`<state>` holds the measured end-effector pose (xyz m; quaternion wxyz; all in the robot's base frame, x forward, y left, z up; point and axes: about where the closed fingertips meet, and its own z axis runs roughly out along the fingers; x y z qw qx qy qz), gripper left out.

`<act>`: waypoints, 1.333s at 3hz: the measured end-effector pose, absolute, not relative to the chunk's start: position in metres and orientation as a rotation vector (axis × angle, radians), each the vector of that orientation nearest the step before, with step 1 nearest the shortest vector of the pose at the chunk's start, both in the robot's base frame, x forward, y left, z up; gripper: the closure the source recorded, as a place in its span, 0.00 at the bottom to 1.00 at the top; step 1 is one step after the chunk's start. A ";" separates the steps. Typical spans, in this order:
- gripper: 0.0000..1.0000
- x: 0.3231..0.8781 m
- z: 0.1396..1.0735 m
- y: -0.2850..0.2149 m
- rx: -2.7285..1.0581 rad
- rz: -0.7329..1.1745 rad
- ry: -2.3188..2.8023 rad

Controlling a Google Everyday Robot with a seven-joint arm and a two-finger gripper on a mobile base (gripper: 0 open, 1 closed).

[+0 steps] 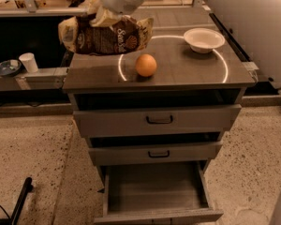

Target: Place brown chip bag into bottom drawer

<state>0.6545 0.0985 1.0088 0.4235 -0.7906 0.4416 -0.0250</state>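
The brown chip bag hangs in the air over the back left part of the cabinet top, dark brown with pale ends. My gripper grips its crumpled top edge from above and is shut on it. The white arm comes down from the top of the view. The bottom drawer is pulled out below, a wide shallow grey tray with a bare floor. It lies well below and in front of the bag.
An orange and a white bowl sit on the cabinet top. Two upper drawers with black handles are partly pulled out. A white cup and a dish stand on a low shelf at left. My white body fills the right edge.
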 end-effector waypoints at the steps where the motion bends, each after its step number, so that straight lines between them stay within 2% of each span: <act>1: 1.00 0.653 1.009 0.106 -1.996 -0.062 1.071; 2: 1.00 0.638 1.012 0.139 -2.091 -0.055 0.912; 4: 1.00 0.579 0.995 0.181 -2.232 0.094 0.466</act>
